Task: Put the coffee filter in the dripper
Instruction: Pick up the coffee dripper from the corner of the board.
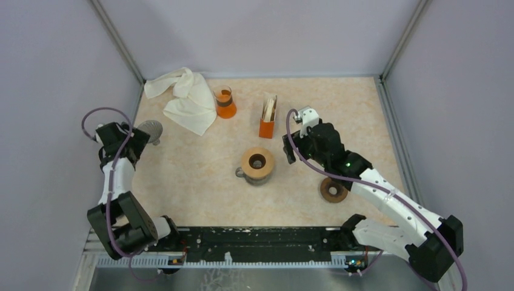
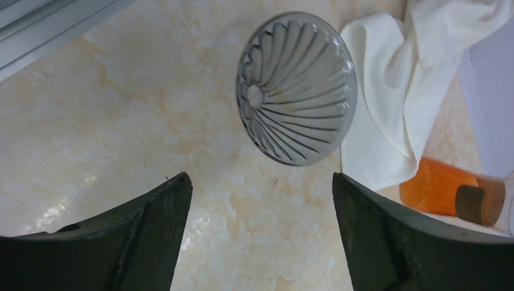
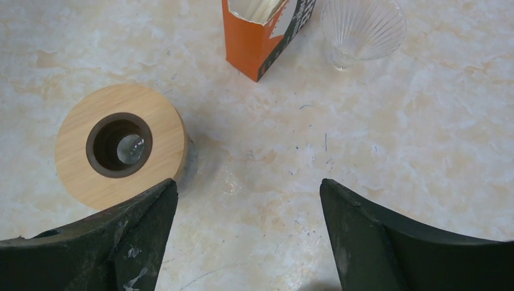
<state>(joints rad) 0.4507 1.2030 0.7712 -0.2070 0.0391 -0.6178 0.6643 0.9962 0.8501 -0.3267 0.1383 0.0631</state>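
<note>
The dripper (image 2: 297, 88), a clear ribbed glass cone, lies on its side on the table at the far left (image 1: 151, 129). Another such cone shows small at the top of the right wrist view (image 3: 362, 27). My left gripper (image 2: 260, 200) is open just short of the dripper with nothing between its fingers (image 1: 140, 138). Paper coffee filters (image 3: 257, 7) stand in an orange box (image 1: 267, 124) at mid-table. My right gripper (image 3: 248, 206) is open and empty over bare table, to the right of the box (image 1: 288, 150).
A carafe with a wooden collar (image 1: 257, 163) stands in the middle, close to my right gripper's left finger (image 3: 139, 224). A white cloth (image 1: 185, 97) and an orange jar (image 1: 225, 103) lie at the back left. A brown ring (image 1: 333, 190) sits under the right arm.
</note>
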